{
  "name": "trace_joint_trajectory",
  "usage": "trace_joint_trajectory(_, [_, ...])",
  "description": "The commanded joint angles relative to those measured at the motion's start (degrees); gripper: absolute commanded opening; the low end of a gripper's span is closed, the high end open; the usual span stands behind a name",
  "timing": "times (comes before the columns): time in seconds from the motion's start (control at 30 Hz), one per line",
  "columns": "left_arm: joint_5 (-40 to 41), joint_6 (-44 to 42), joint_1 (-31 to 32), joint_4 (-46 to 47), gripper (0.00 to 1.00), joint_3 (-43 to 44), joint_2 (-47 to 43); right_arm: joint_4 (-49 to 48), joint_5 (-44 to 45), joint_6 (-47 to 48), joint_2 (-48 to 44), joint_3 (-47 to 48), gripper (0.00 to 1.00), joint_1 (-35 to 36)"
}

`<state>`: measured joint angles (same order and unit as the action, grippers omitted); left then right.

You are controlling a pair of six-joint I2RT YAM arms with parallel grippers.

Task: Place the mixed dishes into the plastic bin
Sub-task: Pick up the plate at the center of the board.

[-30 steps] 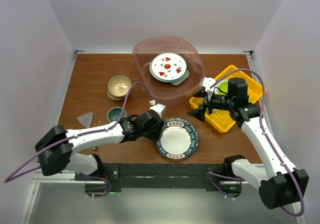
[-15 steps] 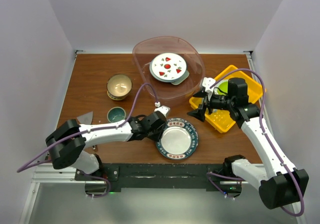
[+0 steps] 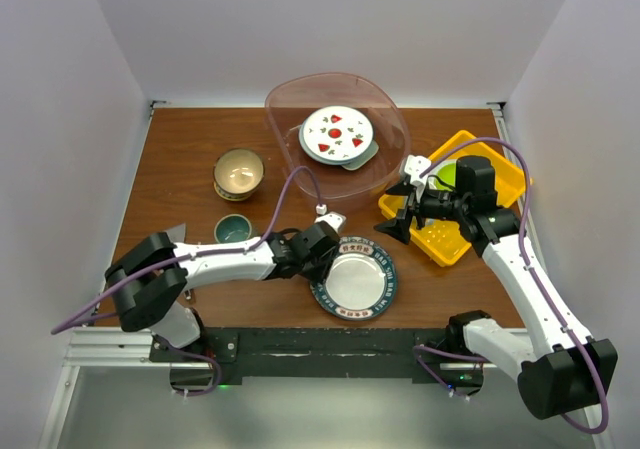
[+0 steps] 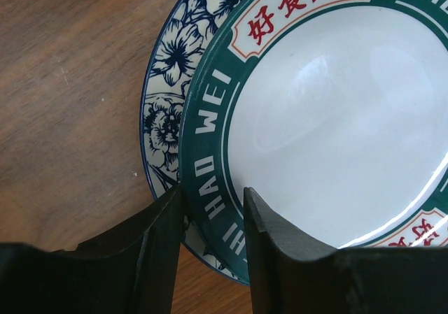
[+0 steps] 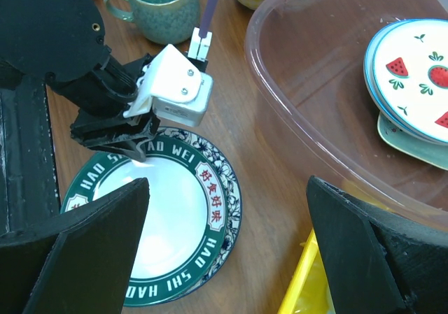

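A green-rimmed plate [image 3: 352,279] with white lettering lies stacked on a blue floral plate [image 4: 164,111] at the table's near middle. My left gripper [image 4: 213,195] straddles the green plate's left rim, one finger outside the edge and one on the white centre, partly open around it. The plastic bin [image 3: 290,109] at the back holds a strawberry plate [image 3: 337,132] resting on a pale mint tray [image 3: 365,157]. A tan bowl [image 3: 239,172] and a teal mug [image 3: 233,230] stand on the left. My right gripper [image 3: 398,209] hovers wide open between the bin and the stacked plates, holding nothing.
A yellow perforated tray [image 3: 500,174] with a lime-green plate [image 3: 445,177] sits at the right, under the right arm. A grey triangular piece [image 3: 172,237] lies near the left edge. The left arm stretches low along the near edge.
My left gripper slid right onto the green plate's rim and its jaws narrowed around it. The right arm has stayed still.
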<state>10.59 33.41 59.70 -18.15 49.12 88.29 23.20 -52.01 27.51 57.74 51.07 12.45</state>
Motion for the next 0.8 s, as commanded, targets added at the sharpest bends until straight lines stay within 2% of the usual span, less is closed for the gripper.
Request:
trace_joint_trajectory(0.0, [-0.31, -0.28, -0.11, 1.63, 0.45, 2.29, 1.36, -0.09, -0.20, 1.14, -0.52, 0.17, 0.98, -0.23])
trace_joint_trajectory(0.2, [-3.55, 1.31, -2.13, 4.17, 0.45, 0.54, 1.36, 0.00, -0.37, 1.23, -0.52, 0.26, 0.98, -0.23])
trace_joint_trajectory(0.4, [-8.21, 3.15, -4.68, 9.71, 0.39, -3.41, -0.22, 0.09, -0.46, 1.32, -0.78, 0.35, 0.98, -0.23])
trace_joint_trajectory(0.5, [-9.80, 3.77, -5.56, 11.99, 0.32, -5.08, -0.93, 0.18, -0.46, 1.41, -0.69, 0.26, 0.98, -0.14])
trace_joint_trajectory(0.6, [-10.33, 4.38, -6.35, 13.58, 0.17, -6.40, -1.72, 0.26, -0.46, 1.41, -0.78, 0.26, 0.98, -0.23])
trace_joint_trajectory(0.67, [-11.02, 4.73, -6.88, 14.72, 0.03, -7.28, -2.50, 0.18, -0.55, 1.41, -0.87, 0.26, 0.98, -0.23])
trace_joint_trajectory(0.77, [-11.82, 5.35, -7.49, 15.95, 0.00, -8.42, -4.09, 0.18, -0.55, 1.50, -0.87, 0.26, 0.98, -0.23])
